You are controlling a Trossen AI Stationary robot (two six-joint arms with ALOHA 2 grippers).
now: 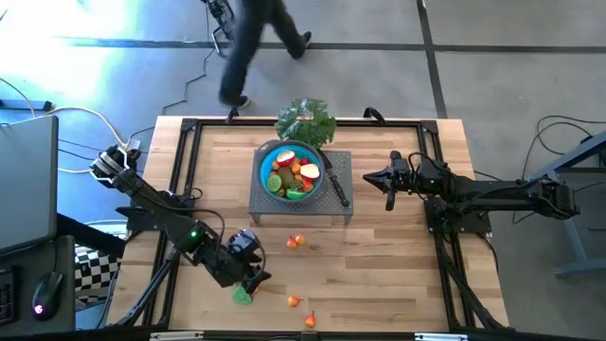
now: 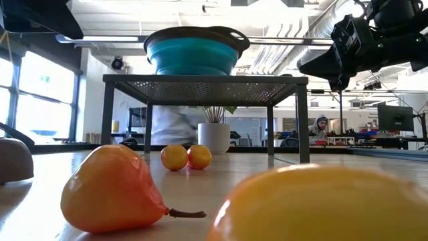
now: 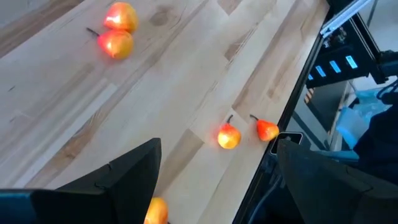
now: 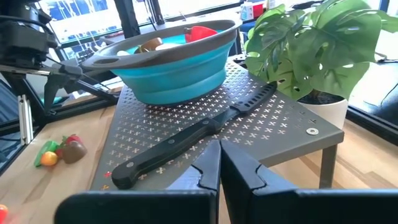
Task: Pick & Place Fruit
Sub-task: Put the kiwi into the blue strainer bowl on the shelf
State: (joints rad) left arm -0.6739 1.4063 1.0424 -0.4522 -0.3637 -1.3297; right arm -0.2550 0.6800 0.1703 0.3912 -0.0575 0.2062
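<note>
Dark jointed arms, one green light, black claws.

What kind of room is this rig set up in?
Probably an open-plan lab or office: a grey concrete floor around the wooden butcher-block table, a person seated among desk monitors beyond it, and exposed silver ceiling ducts.

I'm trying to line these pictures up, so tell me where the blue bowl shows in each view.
High view: blue bowl at center, on the grey rack, filled with fruit.
Low view: top center, seen from below on the rack.
Left wrist view: not in it.
Right wrist view: upper left of center, behind the black-handled knife.
Shared landmark: the perforated grey rack under the bowl.
</note>
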